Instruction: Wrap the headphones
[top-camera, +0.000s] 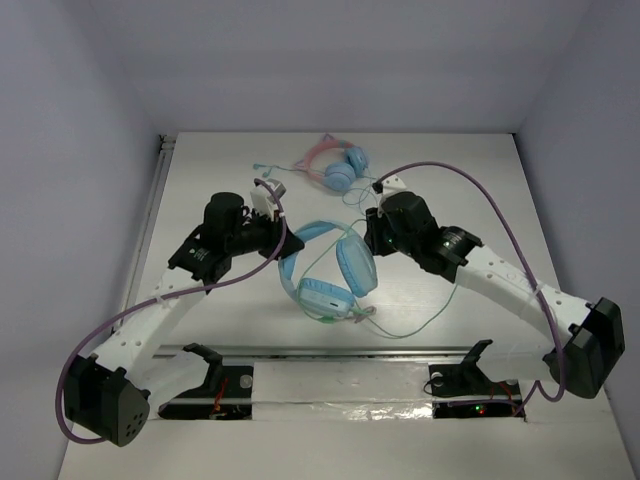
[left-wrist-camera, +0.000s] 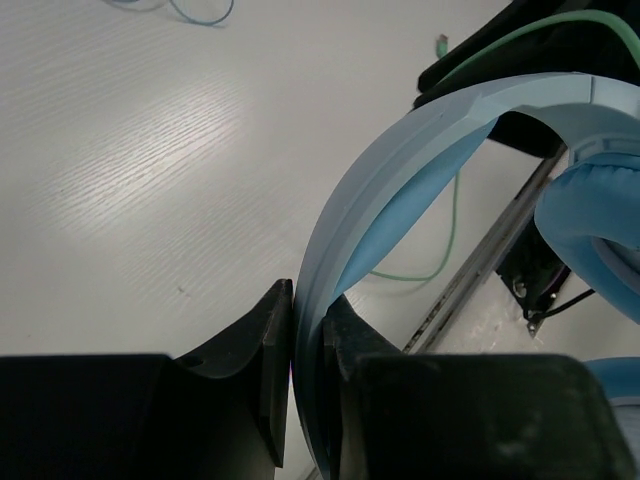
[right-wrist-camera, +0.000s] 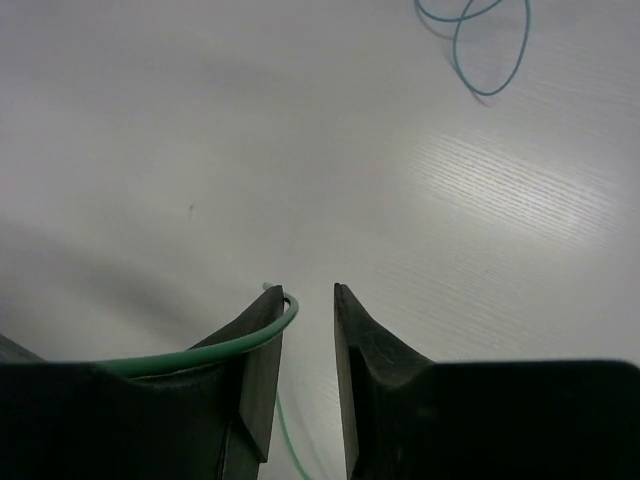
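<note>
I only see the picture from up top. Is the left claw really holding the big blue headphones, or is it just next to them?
Observer: It is holding them. Its wrist view shows the left gripper shut on the wide blue headband, which is pinched between both fingers.
Operator: Is the other claw holding the green string?
Observer: No. The right gripper has its jaws apart, and bare table and a strand of the green cable show through the gap.
Operator: So where is the string?
Observer: The green cable lies draped across one finger and curls round its tip. It is not pinched.
</note>
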